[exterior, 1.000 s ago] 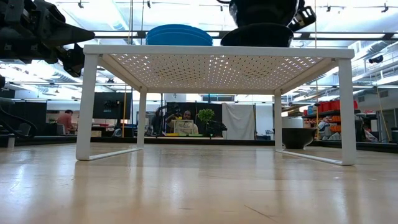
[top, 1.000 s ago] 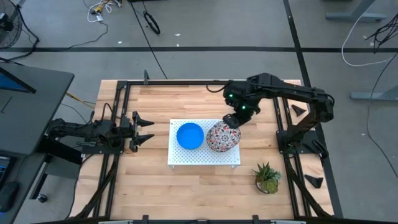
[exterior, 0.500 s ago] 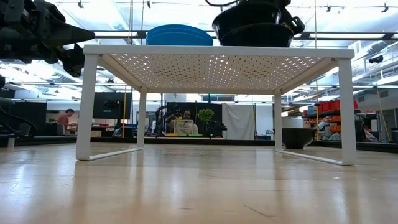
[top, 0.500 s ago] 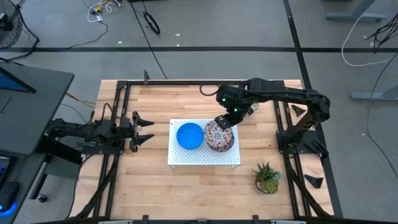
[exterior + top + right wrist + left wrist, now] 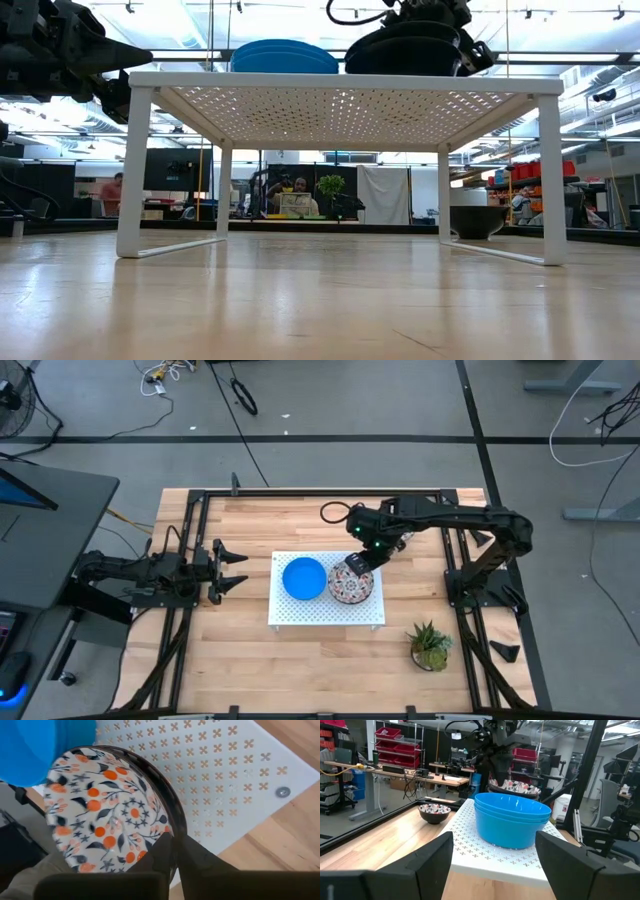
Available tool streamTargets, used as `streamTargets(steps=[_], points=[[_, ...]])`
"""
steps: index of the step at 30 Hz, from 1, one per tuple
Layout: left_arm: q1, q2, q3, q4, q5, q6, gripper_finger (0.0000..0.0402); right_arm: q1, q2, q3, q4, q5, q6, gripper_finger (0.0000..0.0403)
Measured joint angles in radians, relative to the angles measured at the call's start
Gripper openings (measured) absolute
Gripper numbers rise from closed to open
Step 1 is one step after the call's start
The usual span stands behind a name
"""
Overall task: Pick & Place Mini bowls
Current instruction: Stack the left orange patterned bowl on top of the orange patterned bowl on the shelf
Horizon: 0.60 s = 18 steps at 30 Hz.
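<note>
From above, the white perforated board (image 5: 325, 610) sits mid-table on the wooden table (image 5: 250, 670). A stack of blue bowls (image 5: 304, 578) rests on the board's left half, and a floral bowl (image 5: 352, 584) rests just beside it on the right half. The right gripper (image 5: 352, 563) reaches in from the far right side and pinches the floral bowl's far rim. The left gripper (image 5: 232, 569) waits over the table's left edge, well apart from the board, its fingers spread wide. A small green potted plant (image 5: 430, 645) stands near the table's front right corner.

From table height, the board stands on thin white legs, with the blue bowls (image 5: 284, 56) and the dark-sided floral bowl (image 5: 408, 54) on top (the arm above it is mostly cut off by the frame).

The left wrist camera looks between its own parted fingers (image 5: 432, 862) at the blue bowls (image 5: 511, 820) stacked on the board (image 5: 495, 857); the floral bowl (image 5: 516, 786) lies beyond them, with the right arm above it. Another small floral bowl (image 5: 434, 812) sits on the wood beside the board.

The right wrist camera shows its fingers (image 5: 165, 851) closed together on the floral bowl's (image 5: 107, 820) dark rim, with the blue stack (image 5: 45, 747) next to it.
</note>
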Motion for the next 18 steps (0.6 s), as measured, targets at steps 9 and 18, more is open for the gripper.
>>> streamTargets(steps=[9,18], points=[[0.000,0.000,0.000,0.000,0.000,0.000,0.0288,0.003,-0.029,-0.001,0.007,0.010,-0.019,0.0086],[0.000,0.000,0.000,0.000,0.000,0.000,0.0288,-0.001,-0.068,-0.001,0.006,0.010,-0.001,0.0157]])
